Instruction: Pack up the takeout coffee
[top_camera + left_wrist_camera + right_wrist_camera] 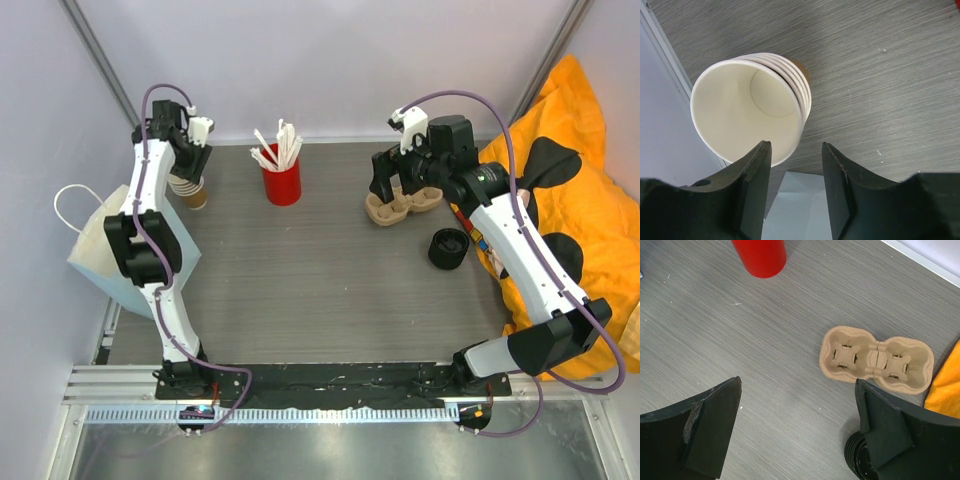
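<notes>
The takeout coffee cup (740,107) is the top one of a nested stack of tan paper cups (191,190) at the table's back left, its white inside facing the left wrist camera. My left gripper (795,145) hangs right over the stack (190,160), jaws partly apart. Its left finger (757,170) overlaps the cup's near rim, while the gap between the fingers shows part of the rim, table and bag. My right gripper (797,382) stands wide open above a cup carrier, at the back right (405,185), holding nothing.
A moulded cardboard cup carrier (875,360) lies under the right gripper (403,205). Black lids (448,248) sit beside it. A red cup of white sticks (282,180) stands at the back middle. A white paper bag (100,250) is at the left edge, an orange cloth (570,150) at the right.
</notes>
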Motion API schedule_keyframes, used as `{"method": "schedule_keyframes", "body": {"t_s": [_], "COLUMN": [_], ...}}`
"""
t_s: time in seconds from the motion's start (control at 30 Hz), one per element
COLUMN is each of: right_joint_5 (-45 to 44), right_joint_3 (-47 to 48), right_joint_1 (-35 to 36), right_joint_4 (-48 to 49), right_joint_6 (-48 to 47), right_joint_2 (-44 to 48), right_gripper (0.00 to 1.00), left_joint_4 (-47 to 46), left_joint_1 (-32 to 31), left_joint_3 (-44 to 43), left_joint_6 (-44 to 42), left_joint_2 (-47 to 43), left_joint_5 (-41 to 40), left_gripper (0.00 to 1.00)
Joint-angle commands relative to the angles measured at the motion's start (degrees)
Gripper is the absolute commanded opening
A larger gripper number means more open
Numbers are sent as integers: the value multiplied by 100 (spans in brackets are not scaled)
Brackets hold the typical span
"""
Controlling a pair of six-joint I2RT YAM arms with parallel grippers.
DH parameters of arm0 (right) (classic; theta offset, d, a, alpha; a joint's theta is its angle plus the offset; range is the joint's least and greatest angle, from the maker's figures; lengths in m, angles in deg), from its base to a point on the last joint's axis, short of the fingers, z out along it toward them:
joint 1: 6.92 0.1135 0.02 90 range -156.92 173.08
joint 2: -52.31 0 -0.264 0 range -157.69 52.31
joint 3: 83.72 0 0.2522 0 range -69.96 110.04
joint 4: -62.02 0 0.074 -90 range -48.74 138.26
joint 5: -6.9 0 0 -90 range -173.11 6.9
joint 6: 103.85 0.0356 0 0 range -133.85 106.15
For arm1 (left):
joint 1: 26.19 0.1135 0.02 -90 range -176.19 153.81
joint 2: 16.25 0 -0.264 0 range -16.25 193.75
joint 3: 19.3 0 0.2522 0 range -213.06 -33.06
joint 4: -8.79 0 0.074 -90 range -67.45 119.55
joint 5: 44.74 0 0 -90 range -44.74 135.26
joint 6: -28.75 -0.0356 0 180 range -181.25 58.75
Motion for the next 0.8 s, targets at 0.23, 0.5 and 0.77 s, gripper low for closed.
{"method": "schedule_keyframes", "body": {"t_s": [0.23,0.5,0.77], "right_joint_5": [73,100,100], "right_joint_3": [0,-8,1], "right_joint_1": [-1,-9,-1], "right_joint_4": [267,276,276], "right_joint_6": [80,98,124], "right_joint_2": [156,147,165], "right_gripper": [99,100,99], "left_joint_4": [-206,-215,-232], "left_joint_1": [151,151,160], "left_joint_3": [-103,-68,-50], "left_joint_6": [-89,-89,-89], "left_joint_2": [71,53,27], "left_joint_5": [207,260,234], "left_gripper": [40,28,23]}}
